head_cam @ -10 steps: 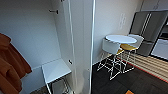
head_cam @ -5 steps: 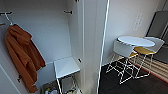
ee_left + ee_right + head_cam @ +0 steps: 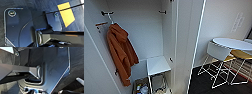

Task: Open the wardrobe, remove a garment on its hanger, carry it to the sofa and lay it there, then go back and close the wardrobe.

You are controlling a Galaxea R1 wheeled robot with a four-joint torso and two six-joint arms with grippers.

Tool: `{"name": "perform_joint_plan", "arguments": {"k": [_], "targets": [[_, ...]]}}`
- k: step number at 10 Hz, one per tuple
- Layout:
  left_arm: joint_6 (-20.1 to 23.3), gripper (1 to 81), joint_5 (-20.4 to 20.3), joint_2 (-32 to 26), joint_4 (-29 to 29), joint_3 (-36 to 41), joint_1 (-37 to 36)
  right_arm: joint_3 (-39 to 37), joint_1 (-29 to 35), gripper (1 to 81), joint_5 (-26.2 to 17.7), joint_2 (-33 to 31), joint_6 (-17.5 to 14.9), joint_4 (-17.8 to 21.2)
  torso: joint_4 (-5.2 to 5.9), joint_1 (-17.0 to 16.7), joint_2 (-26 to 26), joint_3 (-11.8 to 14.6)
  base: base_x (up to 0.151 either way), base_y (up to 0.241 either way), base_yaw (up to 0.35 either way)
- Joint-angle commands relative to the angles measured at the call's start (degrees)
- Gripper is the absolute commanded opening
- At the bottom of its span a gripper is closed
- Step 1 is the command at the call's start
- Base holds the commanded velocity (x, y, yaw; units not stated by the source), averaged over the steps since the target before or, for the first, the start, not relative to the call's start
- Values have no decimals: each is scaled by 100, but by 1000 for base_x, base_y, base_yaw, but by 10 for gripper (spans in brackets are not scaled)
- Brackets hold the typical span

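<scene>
- The tall white wardrobe [image 3: 174, 37] stands open; its smooth flat door is swung out edge-on towards the head camera.
- Inside, an orange-rust hooded garment [image 3: 121, 53] of soft, creased cloth hangs from a dark rail bracket [image 3: 106, 13] on the left wall.
- A small white square stool [image 3: 157, 65] on thin legs stands on the wardrobe floor.
- Right of the wardrobe, a round white surface [image 3: 234, 43] and wire-legged chairs [image 3: 219, 56].
- No legible writing.
- Both wrist views show dark plates over dark floor; I cannot tell how either set of jaws stands.

The white wardrobe [image 3: 149, 30] stands open, its right door [image 3: 184, 45] swung outward.
</scene>
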Motion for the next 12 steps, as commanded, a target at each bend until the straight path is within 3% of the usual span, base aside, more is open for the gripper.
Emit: {"name": "perform_joint_plan", "arguments": {"k": [1,12], "targets": [[-15,811,133,-54,52,45,-200,25,134,811,-297,-57,18,-60,0,0,0,0,0,0,257],[-24,811,125,-37,52,62,-191,-19,125,811,-279,-40,18,-78,0,-1,0,0,0,0,185]]}}
